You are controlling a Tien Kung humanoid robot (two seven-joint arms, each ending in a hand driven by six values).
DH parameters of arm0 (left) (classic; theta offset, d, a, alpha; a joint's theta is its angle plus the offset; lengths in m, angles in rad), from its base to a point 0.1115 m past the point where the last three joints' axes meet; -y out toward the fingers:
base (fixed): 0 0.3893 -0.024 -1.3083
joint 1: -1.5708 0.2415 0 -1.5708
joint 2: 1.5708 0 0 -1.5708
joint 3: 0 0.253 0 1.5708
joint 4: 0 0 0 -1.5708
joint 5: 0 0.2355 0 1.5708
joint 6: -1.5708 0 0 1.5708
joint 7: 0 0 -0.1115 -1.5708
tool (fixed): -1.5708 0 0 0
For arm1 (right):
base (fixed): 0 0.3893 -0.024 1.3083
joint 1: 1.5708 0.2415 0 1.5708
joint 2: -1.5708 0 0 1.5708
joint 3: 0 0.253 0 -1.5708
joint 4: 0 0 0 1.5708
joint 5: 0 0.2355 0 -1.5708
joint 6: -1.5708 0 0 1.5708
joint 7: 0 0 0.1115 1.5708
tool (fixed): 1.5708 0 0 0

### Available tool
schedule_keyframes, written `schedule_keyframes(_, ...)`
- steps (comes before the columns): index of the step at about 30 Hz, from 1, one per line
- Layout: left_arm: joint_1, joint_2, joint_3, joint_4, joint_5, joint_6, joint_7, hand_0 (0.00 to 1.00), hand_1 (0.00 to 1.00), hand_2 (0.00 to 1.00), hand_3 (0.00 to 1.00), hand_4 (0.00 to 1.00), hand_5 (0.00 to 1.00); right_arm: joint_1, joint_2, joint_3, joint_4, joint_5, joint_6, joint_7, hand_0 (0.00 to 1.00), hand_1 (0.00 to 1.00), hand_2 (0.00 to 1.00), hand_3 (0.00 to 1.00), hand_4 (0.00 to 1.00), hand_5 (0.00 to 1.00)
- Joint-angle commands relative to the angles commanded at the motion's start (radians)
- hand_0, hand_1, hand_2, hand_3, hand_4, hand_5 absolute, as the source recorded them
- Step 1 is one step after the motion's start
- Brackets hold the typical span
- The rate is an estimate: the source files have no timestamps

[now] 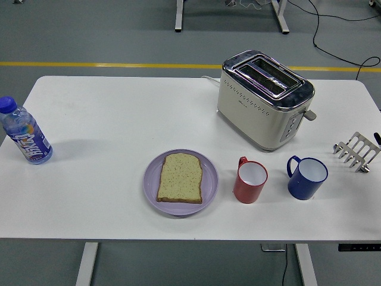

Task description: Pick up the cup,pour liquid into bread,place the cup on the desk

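A red cup (250,182) stands upright on the white table (107,119), handle toward the back left. To its right is a blue cup (307,177), also upright. A slice of bread (180,177) lies flat on a lilac plate (151,189) left of the red cup. Only a small black bit of my right hand (377,138) shows at the picture's right edge, behind a metal toast rack (355,151) and well away from both cups. It holds nothing that I can see. My left arm is out of the picture.
A cream and chrome toaster (265,98) stands behind the cups. A blue-capped bottle (25,139) sits at the table's far left. Open tabletop lies between the bottle and the plate.
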Motion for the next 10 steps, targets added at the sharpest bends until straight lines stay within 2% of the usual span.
schedule_keyframes(10,0.010,0.001,-0.029,-0.001,0.048,0.004,0.014,0.690,0.756,0.773,0.611,0.396,0.998,-0.012,-0.001,-0.012,-0.003,0.001,-0.001,0.000,0.601,0.496,0.584,0.585,0.627,0.091)
